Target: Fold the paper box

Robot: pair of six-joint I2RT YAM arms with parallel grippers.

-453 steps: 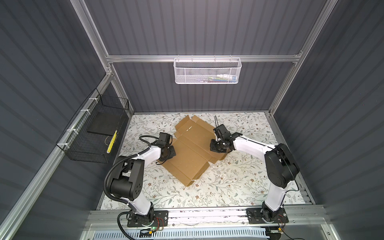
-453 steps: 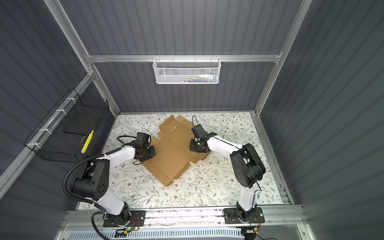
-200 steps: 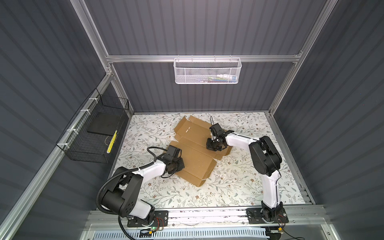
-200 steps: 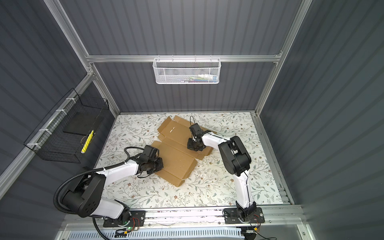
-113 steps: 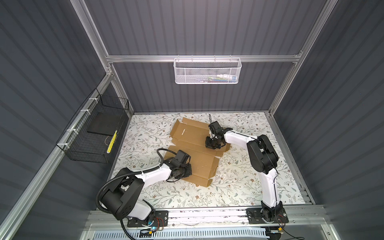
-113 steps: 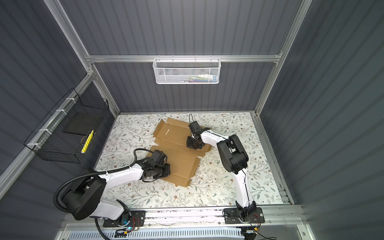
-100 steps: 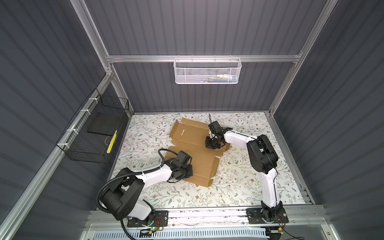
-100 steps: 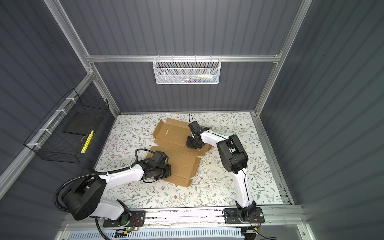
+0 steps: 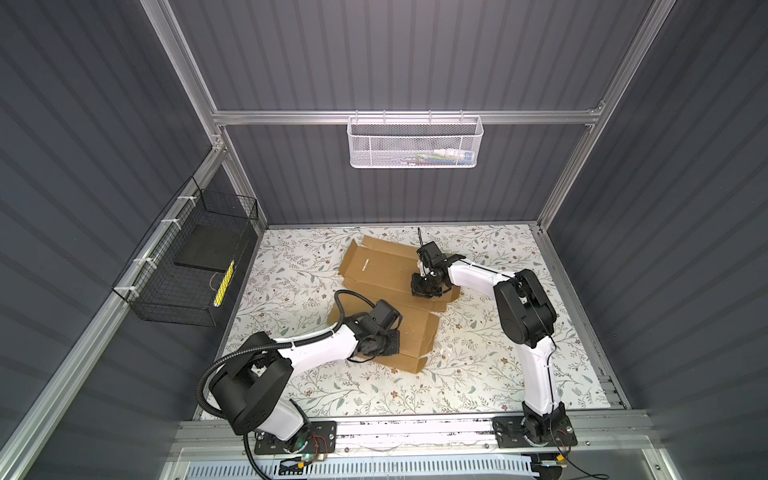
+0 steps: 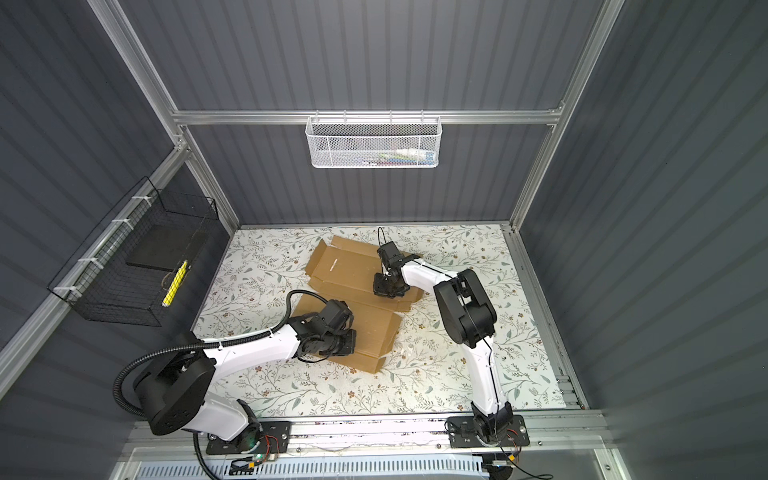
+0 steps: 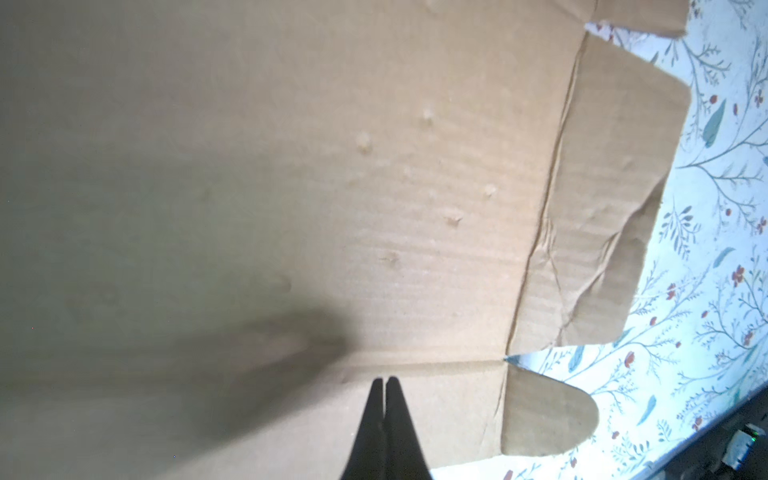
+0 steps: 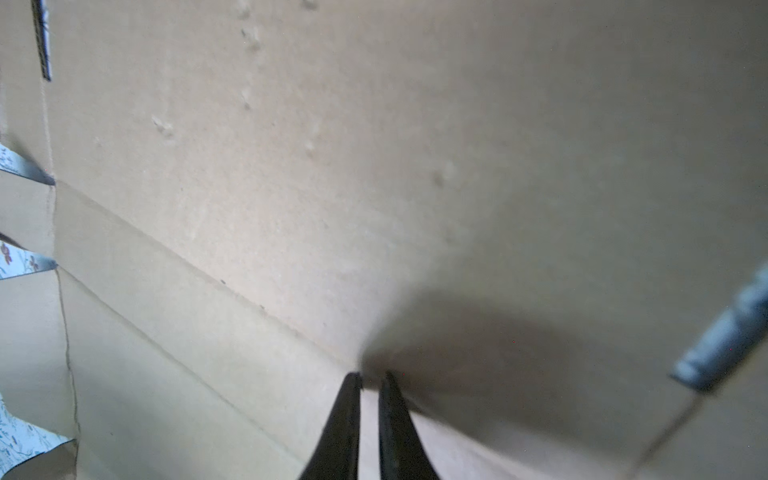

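Note:
The paper box (image 9: 374,266) (image 10: 345,266) is an unfolded brown cardboard sheet lying flat on the floral table, flaps spread at its ends. My left gripper (image 9: 390,345) (image 10: 345,343) is shut with nothing in it, its tips (image 11: 384,380) just above the sheet's near panel (image 11: 415,187) beside a crease. My right gripper (image 9: 424,289) (image 10: 384,289) rests on the far right part of the sheet. Its fingertips (image 12: 371,376) stand almost together, a thin slit between them with nothing in it, touching the cardboard (image 12: 332,166) at a crease.
A white mesh basket (image 9: 415,145) hangs on the back wall. A black wire basket (image 9: 187,266) hangs on the left wall. The floral table cover (image 9: 478,365) shows around the sheet, and a metal rail runs along the front edge.
The sheet has swung round so its long panels lie nearly level across the table. My left gripper swept toward the front and right on it; my right gripper shifted slightly left.

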